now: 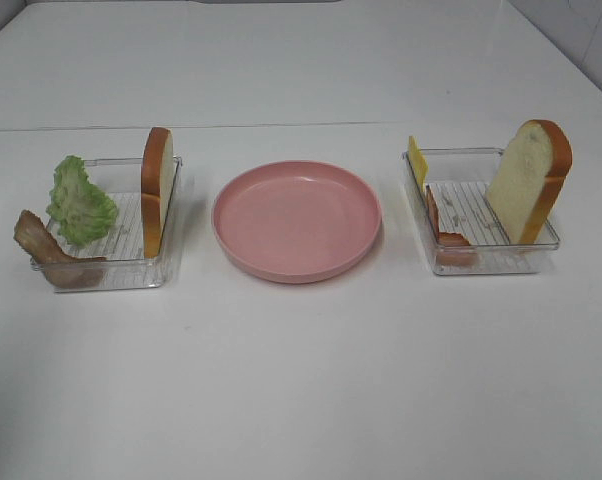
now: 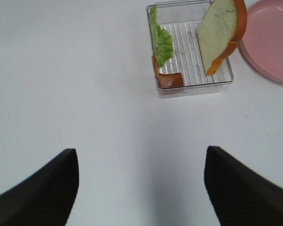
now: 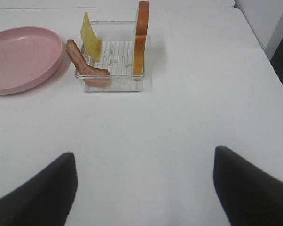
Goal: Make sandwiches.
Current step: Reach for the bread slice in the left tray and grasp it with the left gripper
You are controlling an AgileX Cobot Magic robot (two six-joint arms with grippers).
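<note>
No assembled sandwiches are in view; the parts stand in two clear trays. The left tray [image 1: 111, 160] holds an upright bread slice [image 1: 157, 185], a lettuce leaf [image 1: 79, 203] and a bacon strip [image 1: 46, 248]. In the right tray [image 1: 481, 265] are a leaning bread slice [image 1: 529, 180], a cheese slice [image 1: 417, 160] and bacon [image 1: 446, 232]. My left gripper [image 2: 141, 188] is open and empty, well short of its tray [image 2: 195, 87]. My right gripper [image 3: 144, 188] is also open and empty, well back from its tray [image 3: 118, 84]. Neither arm shows in the exterior high view.
An empty round pink plate [image 1: 296, 220] sits between the two trays on the white table. It also shows at the edge of each wrist view, the plate [image 2: 268, 40] beside the left tray and the plate [image 3: 21, 56] beside the right one.
</note>
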